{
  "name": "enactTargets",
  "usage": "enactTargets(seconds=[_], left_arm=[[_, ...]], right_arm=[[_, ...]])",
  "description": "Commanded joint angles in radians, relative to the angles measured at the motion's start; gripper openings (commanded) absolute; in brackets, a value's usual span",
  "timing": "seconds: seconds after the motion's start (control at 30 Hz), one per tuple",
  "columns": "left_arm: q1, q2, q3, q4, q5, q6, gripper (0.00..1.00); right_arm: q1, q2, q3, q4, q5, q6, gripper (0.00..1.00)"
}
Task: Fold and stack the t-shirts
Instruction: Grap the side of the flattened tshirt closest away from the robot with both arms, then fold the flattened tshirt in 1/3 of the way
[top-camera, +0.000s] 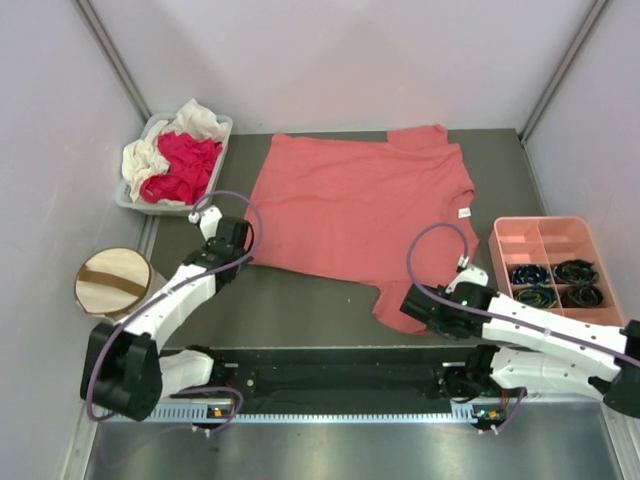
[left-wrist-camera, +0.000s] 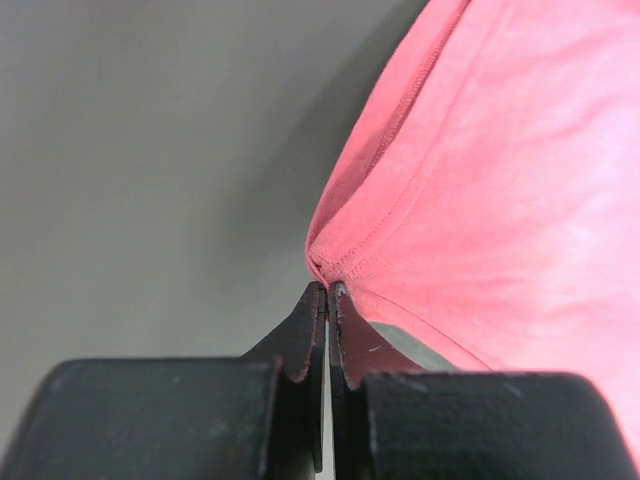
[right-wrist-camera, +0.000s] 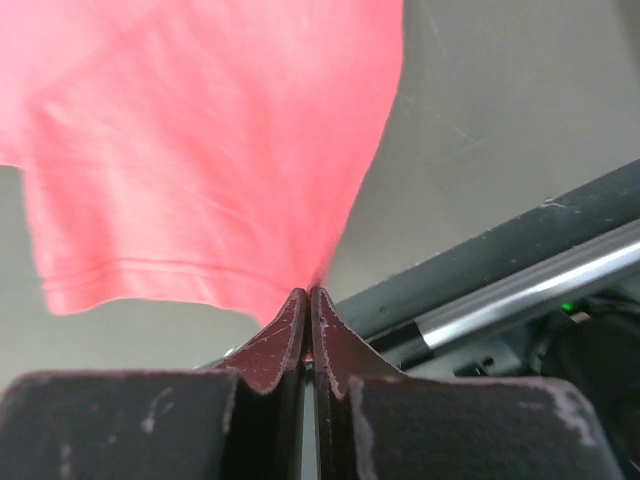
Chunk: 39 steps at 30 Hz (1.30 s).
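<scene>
Shirt (top-camera: 360, 215), soft pink cloth, stitched hem

White link shells and black joint housings make up the left arm (top-camera: 170, 300) and right arm (top-camera: 545, 335). A purple cable (top-camera: 245, 220) loops at 12 o'clock of each wrist. The left gripper (left-wrist-camera: 327, 288) and right gripper (right-wrist-camera: 308, 292) have dark, wedge-shaped, scuffed fingers, with black mounting blocks at 6 o'clock.

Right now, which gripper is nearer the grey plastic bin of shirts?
Left. Left gripper grips the salmon-pink t-shirt close by the bin; right gripper holds the shirt's corner nearest the robot.
</scene>
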<state>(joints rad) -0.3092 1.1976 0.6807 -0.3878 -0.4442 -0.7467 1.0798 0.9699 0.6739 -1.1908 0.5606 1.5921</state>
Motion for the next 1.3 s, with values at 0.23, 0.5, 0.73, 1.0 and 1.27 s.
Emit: enactTargets(seconds=[0.23,0.5,0.73,1.0,1.27], left_arm=[[0.004,-0.158,-0.078,-0.152,0.004,-0.009,0.0],[0.004,-0.228,-0.064,-0.203,-0.027,-0.029,0.0],[0.004,-0.191,-0.017,-0.16,-0.087,-0.013,0.0],[0.004,-0.041,0.022,-0.039,-0.076,-0.003,0.0],[0.015,0.089,0.091,0.05,-0.105,0.001,0.0]], right_arm=[[0.015,-0.204,0.243,-0.394,0.114,0.04,0.0],[-0.043,-0.251,0.306,-0.418,0.209,0.022,0.0],[-0.113,-0.174,0.377,-0.408,0.32,-0.023,0.0],[-0.3,-0.165,0.374,-0.233,0.343,-0.269,0.0],[-0.463,-0.112,0.34,0.045,0.283,-0.541,0.0]])
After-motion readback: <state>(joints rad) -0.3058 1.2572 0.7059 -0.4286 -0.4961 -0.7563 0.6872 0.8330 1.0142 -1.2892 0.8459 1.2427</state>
